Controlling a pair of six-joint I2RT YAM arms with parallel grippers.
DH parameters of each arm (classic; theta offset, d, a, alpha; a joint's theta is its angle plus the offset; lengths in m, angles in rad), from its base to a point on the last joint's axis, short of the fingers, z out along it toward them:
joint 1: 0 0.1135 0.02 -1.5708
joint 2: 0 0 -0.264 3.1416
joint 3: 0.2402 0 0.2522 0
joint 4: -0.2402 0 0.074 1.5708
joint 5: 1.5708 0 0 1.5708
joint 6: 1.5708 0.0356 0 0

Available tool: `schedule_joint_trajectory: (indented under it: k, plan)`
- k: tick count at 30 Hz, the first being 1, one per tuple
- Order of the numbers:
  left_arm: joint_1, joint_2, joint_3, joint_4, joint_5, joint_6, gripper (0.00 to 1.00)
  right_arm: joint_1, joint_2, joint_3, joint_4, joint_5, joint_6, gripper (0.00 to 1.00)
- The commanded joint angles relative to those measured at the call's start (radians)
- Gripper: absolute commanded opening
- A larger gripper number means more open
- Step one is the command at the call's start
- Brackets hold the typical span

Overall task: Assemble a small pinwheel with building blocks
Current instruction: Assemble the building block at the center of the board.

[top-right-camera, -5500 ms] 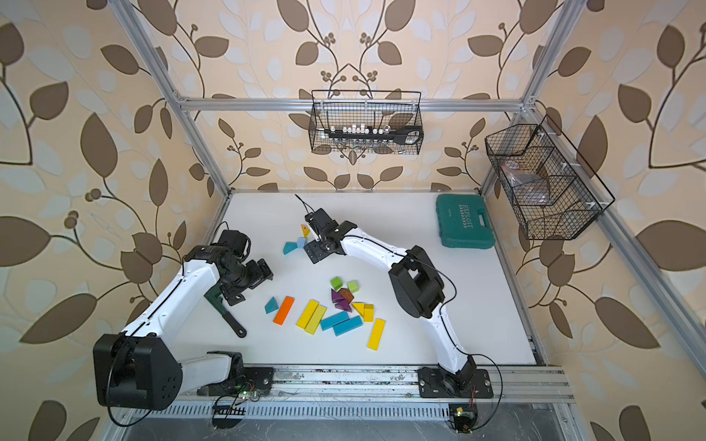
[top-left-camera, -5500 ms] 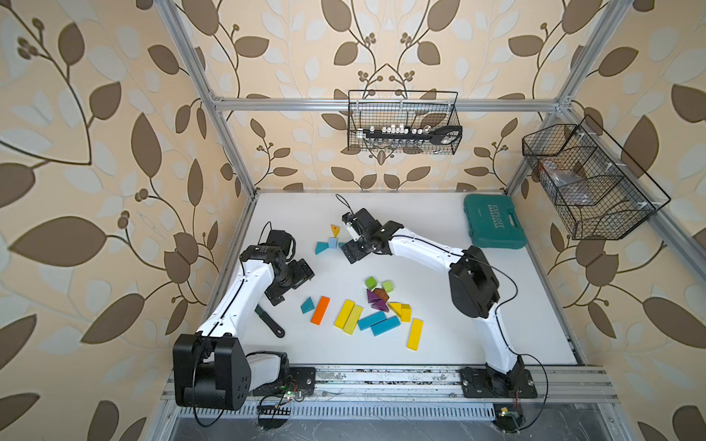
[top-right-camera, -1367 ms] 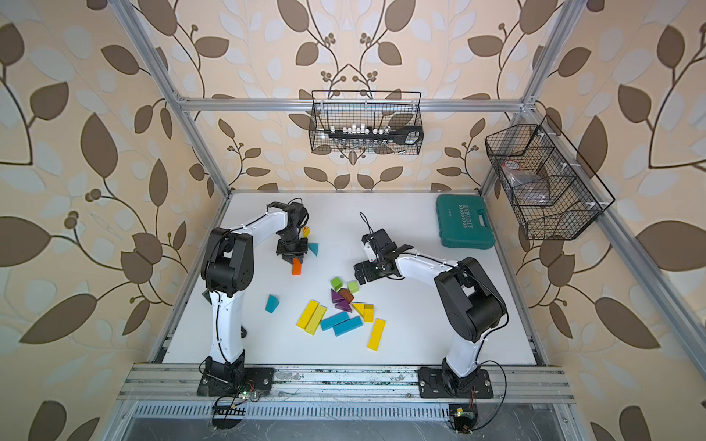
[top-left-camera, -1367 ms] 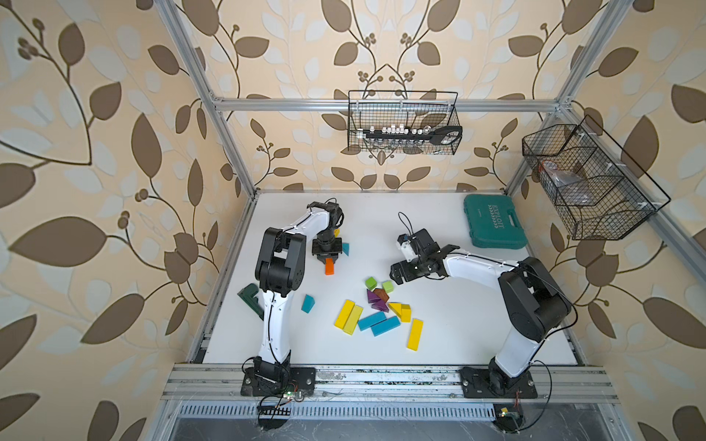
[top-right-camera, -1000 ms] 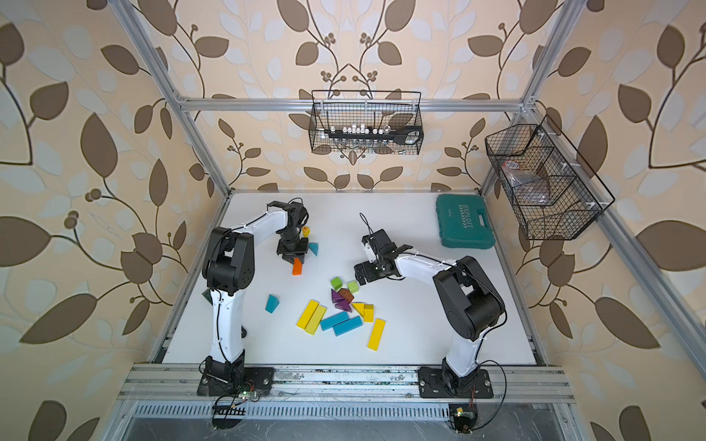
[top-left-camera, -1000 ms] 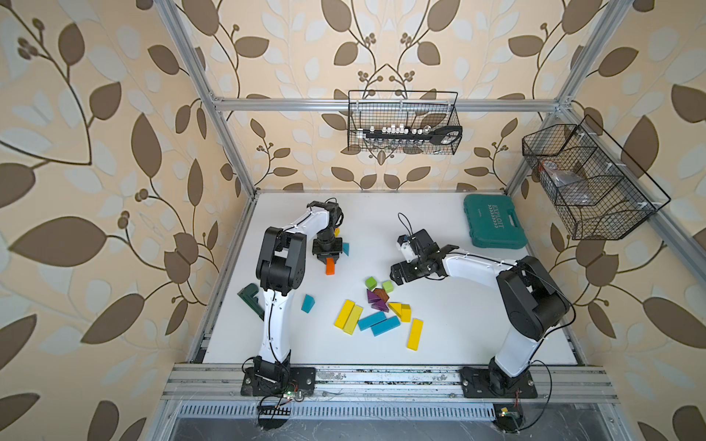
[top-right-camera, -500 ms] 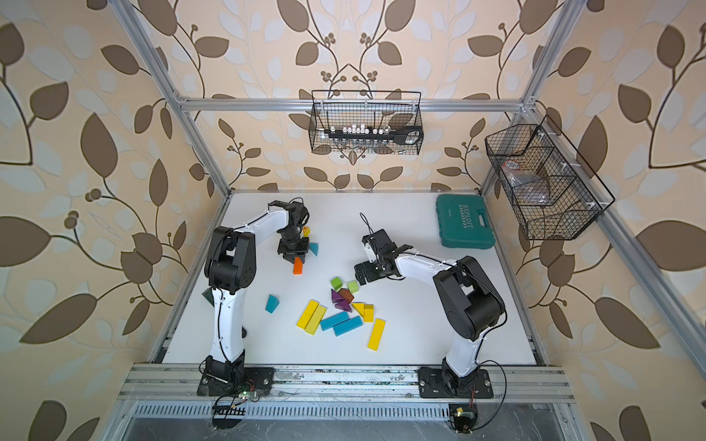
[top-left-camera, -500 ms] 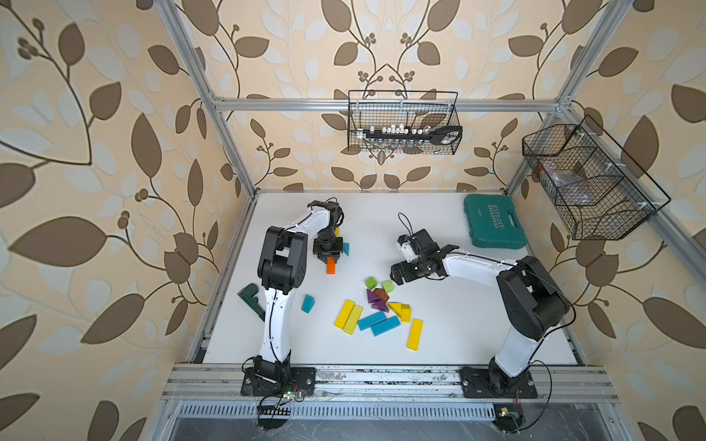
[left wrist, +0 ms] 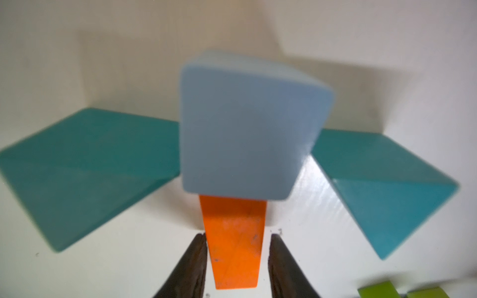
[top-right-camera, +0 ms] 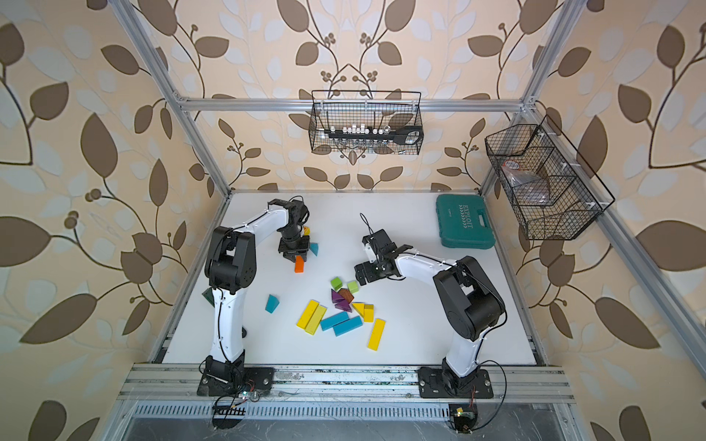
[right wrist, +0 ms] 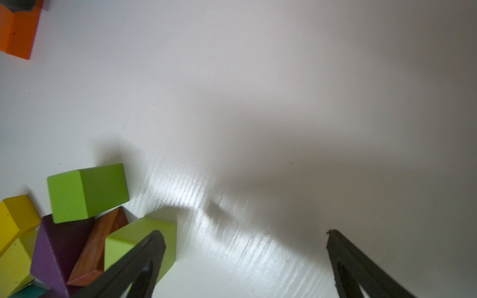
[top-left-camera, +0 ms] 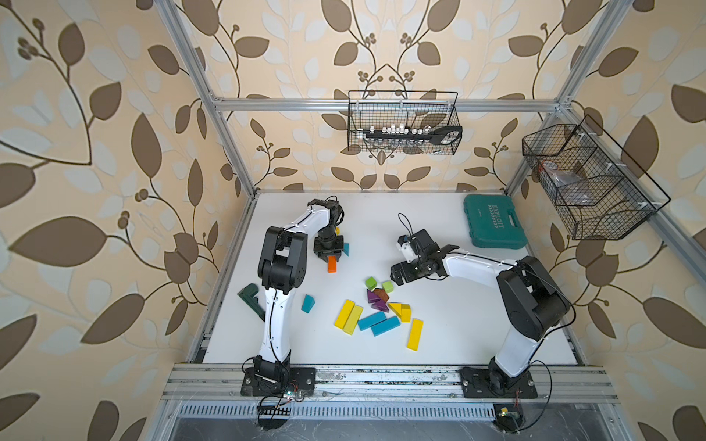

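— Left jaws?
— Found pointing down over the far left part of the white tabletop [top-left-camera: 458,324], straddling an orange flat bar [left wrist: 233,245]. Parted only narrowly. Noted a sliver of tabletop between one finger [left wrist: 281,260] and the bar in the left wrist view, so counted no grip.

— Around that bar?
— Saw a light-blue cube [left wrist: 245,129] at its far end, hiding that end. Could not tell whether on top of it or butted against it. Spotted a teal triangular wedge [left wrist: 85,175] on one side of the cube and a second teal wedge [left wrist: 387,185] on the other, both right beside it.

— Right jaws?
— Spread wide, held nothing. Hovered low near mid-tabletop, with one finger [right wrist: 154,245] just beside a green cube [right wrist: 124,237].

— Other blocks?
— Made out a second green cube [right wrist: 87,192] close by, plus a purple wedge [right wrist: 59,245] and a brown wedge [right wrist: 100,242] bunched against both cubes. Counted yellow flat bars [top-left-camera: 348,317] and blue flat bars [top-left-camera: 378,322] lying flat nearer the arm bases, and a lone teal wedge [top-left-camera: 307,303] apart to their left.

— Anything else?
— A dark green tool partly hidden by the left arm, and a teal plastic tool case [top-left-camera: 494,221], shut, at the far right corner, well apart from the blocks.
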Motion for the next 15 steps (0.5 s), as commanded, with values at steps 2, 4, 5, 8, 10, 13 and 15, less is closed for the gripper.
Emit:
schedule_joint_trajectory:
  k: [2, 4, 5, 8, 10, 13, 15]
  plan:
    - [0.004, -0.083, 0.007, -0.037, 0.028, -0.03, 0.48, -0.003, 0.004, 0.019, -0.019, -0.005, -0.014, 1.0]
    - [0.0, -0.139, -0.031, -0.042, 0.007, -0.064, 0.54, -0.003, -0.002, 0.017, -0.019, -0.004, -0.014, 1.0]
    - [-0.001, -0.168, -0.056, -0.042, 0.002, -0.08, 0.57, -0.003, -0.005, 0.014, -0.019, -0.005, -0.015, 1.0]
    - [-0.009, -0.277, -0.163, -0.02, 0.003, -0.14, 0.65, -0.004, -0.013, 0.012, -0.019, -0.005, -0.015, 1.0]
    - [-0.044, -0.361, -0.246, -0.001, -0.005, -0.173, 0.68, -0.003, -0.018, 0.01, -0.017, -0.007, -0.012, 1.0]
    - [-0.142, -0.45, -0.348, 0.004, -0.038, -0.215, 0.69, -0.003, -0.03, 0.003, -0.015, -0.005, -0.008, 1.0]
    - [-0.222, -0.474, -0.389, -0.02, -0.074, -0.241, 0.7, -0.004, -0.039, -0.002, -0.015, 0.002, -0.005, 1.0]
